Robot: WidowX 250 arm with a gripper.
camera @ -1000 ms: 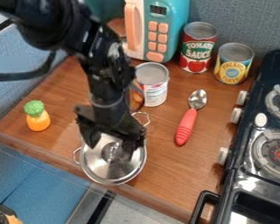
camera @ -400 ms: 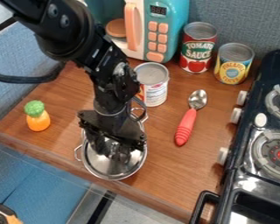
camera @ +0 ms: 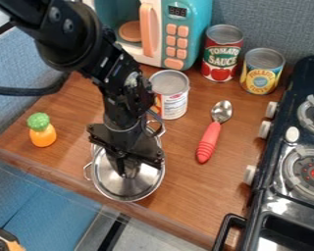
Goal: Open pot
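Lid (camera: 140,184) seated on pot (camera: 124,200), near front edge of table (camera: 194,196); claw (camera: 128,174) clamped on lid at centre. Shiny metal might be lost from grip if lift is hurried; pot might be tugged over edge if lid is pulled sideways.

Have drawn the hand's (camera: 129,172) fingers (camera: 131,168) together from wide apart, apparently around the knob of the lid (camera: 123,188). Lowered the arm (camera: 121,93) slightly, uncovering more of the microwave (camera: 200,24) and the white-labelled can (camera: 175,103). Nudged the pot (camera: 88,171) a little away from the counter's (camera: 186,196) near edge.
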